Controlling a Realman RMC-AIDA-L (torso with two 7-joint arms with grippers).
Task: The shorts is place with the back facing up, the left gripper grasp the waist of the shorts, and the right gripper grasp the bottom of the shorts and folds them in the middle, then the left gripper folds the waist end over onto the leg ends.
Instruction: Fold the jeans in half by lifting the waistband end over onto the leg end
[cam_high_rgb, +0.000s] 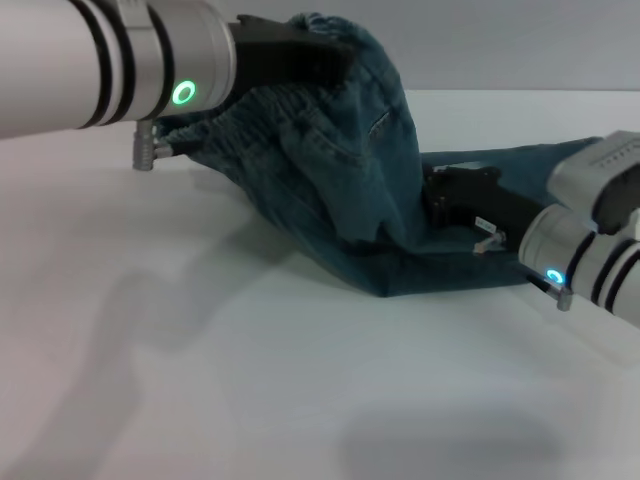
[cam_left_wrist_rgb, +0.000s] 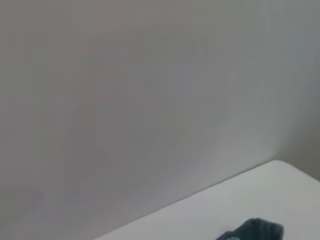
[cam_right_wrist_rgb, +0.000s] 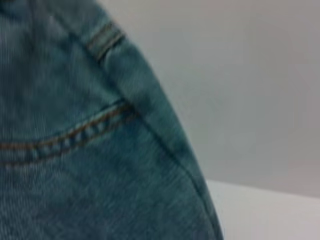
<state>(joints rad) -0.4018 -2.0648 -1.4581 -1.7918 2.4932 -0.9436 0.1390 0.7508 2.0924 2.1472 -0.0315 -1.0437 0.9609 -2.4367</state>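
Note:
The blue denim shorts (cam_high_rgb: 340, 170) hang draped from my left gripper (cam_high_rgb: 335, 52), which is shut on the gathered waist (cam_high_rgb: 250, 125) and holds it raised above the table at the upper left. The lower part of the shorts lies on the table, stretching right toward the leg ends (cam_high_rgb: 535, 158). My right gripper (cam_high_rgb: 445, 195) rests low on that leg part at the right, its black claw against the denim. In the right wrist view, denim (cam_right_wrist_rgb: 75, 150) with an orange-stitched seam fills most of the picture. The left wrist view shows only a scrap of denim (cam_left_wrist_rgb: 257, 231).
The white table (cam_high_rgb: 250, 380) spreads out in front of the shorts, with shadows of both arms on it. A plain grey wall (cam_left_wrist_rgb: 150, 100) stands behind the table's far edge.

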